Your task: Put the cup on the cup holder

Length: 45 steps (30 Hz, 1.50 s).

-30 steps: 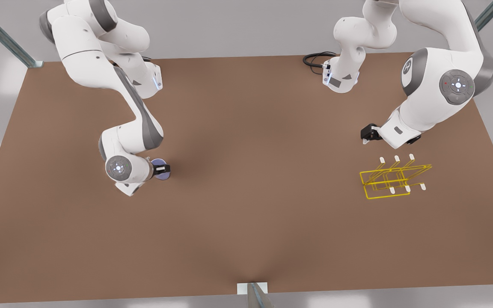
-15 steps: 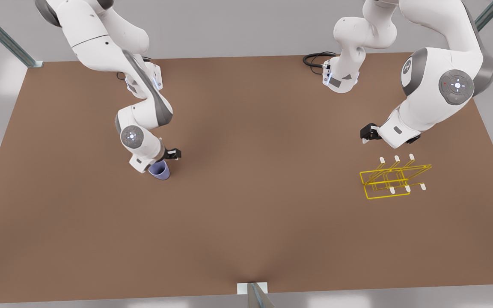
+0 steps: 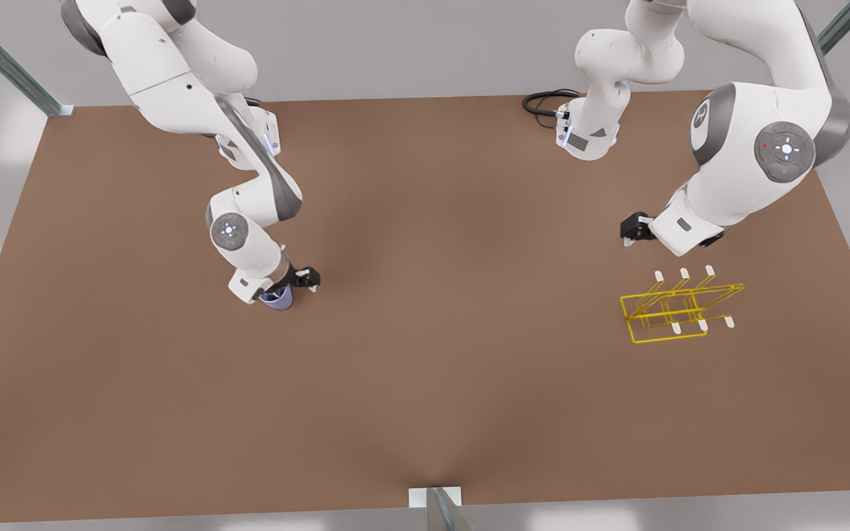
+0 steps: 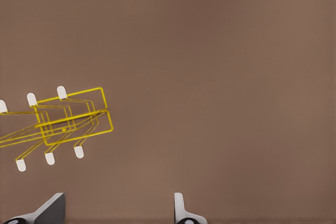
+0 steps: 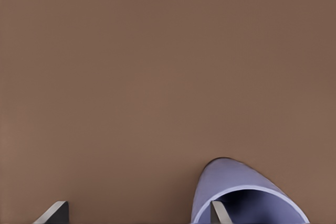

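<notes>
The lavender-blue cup [image 3: 278, 299] stands on the brown table at the front view's left, mouth up. My right gripper [image 3: 294, 285] hangs over it, open. In the right wrist view one fingertip [image 5: 217, 211] sits inside the cup [image 5: 226, 178] behind its rim, while the other fingertip [image 5: 54, 211] is outside and well apart from it. The yellow wire cup holder [image 3: 679, 306] rests on the table at the front view's right, white-tipped prongs slanting up. My left gripper [image 3: 633, 228] waits open just behind it and sees the holder [image 4: 71, 121] ahead.
A black cable [image 3: 543, 102] lies coiled by the arm base at the table's far edge. A metal bracket [image 3: 436, 500] sits at the near edge. Bare brown tabletop [image 3: 454, 295] separates cup and holder.
The right arm swung from beside the cup to above it and then sank lower over its mouth. The cup, the holder and the left arm stayed in place.
</notes>
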Each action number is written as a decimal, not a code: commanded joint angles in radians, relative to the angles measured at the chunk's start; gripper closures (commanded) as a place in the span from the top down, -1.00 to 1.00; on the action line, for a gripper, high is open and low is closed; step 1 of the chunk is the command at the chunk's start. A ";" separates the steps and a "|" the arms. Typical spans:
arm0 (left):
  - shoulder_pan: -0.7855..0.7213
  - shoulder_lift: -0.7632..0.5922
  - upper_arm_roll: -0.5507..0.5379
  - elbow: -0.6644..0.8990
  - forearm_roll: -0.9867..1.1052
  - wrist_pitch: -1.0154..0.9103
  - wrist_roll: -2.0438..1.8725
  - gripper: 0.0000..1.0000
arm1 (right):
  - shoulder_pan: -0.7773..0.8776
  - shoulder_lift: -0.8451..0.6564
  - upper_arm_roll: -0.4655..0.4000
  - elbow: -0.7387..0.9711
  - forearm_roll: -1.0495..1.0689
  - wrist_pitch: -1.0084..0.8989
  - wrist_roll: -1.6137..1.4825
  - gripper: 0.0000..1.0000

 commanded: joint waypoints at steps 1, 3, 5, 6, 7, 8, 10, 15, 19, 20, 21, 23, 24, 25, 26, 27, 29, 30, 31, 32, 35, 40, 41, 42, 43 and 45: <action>-0.002 -0.001 0.000 0.000 0.001 -0.002 -0.001 1.00 | 0.001 0.009 0.000 0.000 0.001 0.030 0.004 1.00; -0.003 -0.001 0.000 0.000 0.001 -0.006 -0.001 1.00 | -0.007 0.022 0.000 0.000 -0.001 0.036 0.002 1.00; -0.003 -0.001 0.000 0.000 0.001 -0.007 -0.001 1.00 | -0.012 0.022 0.000 0.000 -0.015 0.036 0.002 1.00; -0.003 -0.001 0.000 0.000 0.001 -0.008 -0.001 1.00 | -0.012 0.021 0.000 0.000 -0.015 0.036 0.002 1.00; -0.003 -0.001 0.000 0.000 0.001 -0.011 -0.001 1.00 | -0.013 0.021 0.000 0.000 -0.015 0.036 0.002 1.00; -0.003 -0.001 0.000 0.000 0.001 -0.013 -0.001 1.00 | -0.013 0.021 0.000 0.000 -0.015 0.035 0.002 1.00; -0.009 -0.003 0.000 0.000 0.001 -0.019 -0.001 1.00 | -0.015 0.019 0.000 -0.001 -0.015 0.032 0.002 1.00; -0.009 -0.003 0.002 0.000 0.001 -0.019 -0.001 1.00 | -0.025 -0.001 0.003 -0.047 -0.015 0.025 0.001 1.00; -0.009 -0.003 0.002 0.000 0.001 -0.019 -0.001 1.00 | -0.047 -0.044 0.009 -0.101 -0.016 0.024 -0.002 1.00; -0.009 -0.003 0.000 0.000 0.001 -0.019 -0.003 1.00 | -0.047 -0.047 0.009 -0.115 -0.016 0.027 -0.002 1.00; -0.009 -0.003 0.000 0.000 0.001 -0.019 -0.001 1.00 | -0.047 -0.044 0.009 -0.115 -0.016 0.027 -0.004 1.00; -0.009 -0.003 0.000 0.000 0.001 -0.019 -0.001 1.00 | -0.047 -0.042 0.008 -0.115 -0.016 0.027 -0.001 1.00; -0.009 -0.003 0.000 0.000 0.001 -0.019 -0.001 1.00 | -0.045 -0.042 0.008 -0.113 -0.016 0.027 -0.001 1.00; -0.009 -0.003 0.002 0.000 0.001 -0.019 -0.001 1.00 | -0.045 -0.041 0.008 -0.113 -0.035 0.027 0.001 1.00; -0.011 -0.003 0.000 0.000 0.001 -0.019 -0.001 1.00 | -0.045 -0.039 0.008 -0.113 -0.036 0.027 0.001 1.00; -0.011 -0.003 0.000 0.000 0.001 -0.019 -0.001 1.00 | -0.045 -0.033 0.008 -0.113 -0.036 0.027 0.001 1.00; -0.011 -0.003 0.000 0.000 0.001 -0.019 -0.001 1.00 | -0.048 -0.011 0.006 -0.113 -0.065 0.028 0.008 1.00; -0.011 -0.003 0.000 0.000 0.001 -0.019 -0.001 1.00 | -0.045 0.007 0.006 -0.104 -0.065 0.028 0.013 1.00; -0.011 -0.003 0.000 0.000 0.001 -0.020 -0.001 1.00 | -0.044 0.022 0.005 -0.101 -0.067 0.030 0.013 1.00; -0.013 -0.003 0.000 0.000 0.001 -0.020 -0.003 1.00 | -0.044 0.047 0.005 -0.096 -0.084 0.033 0.016 1.00; -0.013 -0.003 0.000 0.000 0.001 -0.020 -0.001 1.00 | -0.042 0.068 0.000 -0.089 -0.088 0.033 0.027 0.79; -0.013 -0.004 0.000 0.000 0.001 -0.030 -0.003 1.00 | -0.044 0.068 0.000 -0.076 -0.088 0.024 0.024 -0.18; -0.013 -0.004 0.000 0.000 0.001 -0.030 -0.003 1.00 | -0.044 0.067 0.000 -0.075 -0.087 0.024 0.025 -0.18; -0.013 -0.003 0.000 0.000 0.001 -0.030 -0.003 1.00 | -0.045 0.067 0.000 -0.075 -0.088 0.024 0.025 -0.33; -0.013 -0.003 0.000 0.000 0.001 -0.030 -0.003 1.00 | -0.047 0.067 0.000 -0.075 -0.087 0.024 0.025 -0.57; -0.013 -0.004 0.000 0.000 0.001 -0.030 -0.003 1.00 | -0.051 0.065 0.000 -0.075 -0.105 0.015 0.022 -0.57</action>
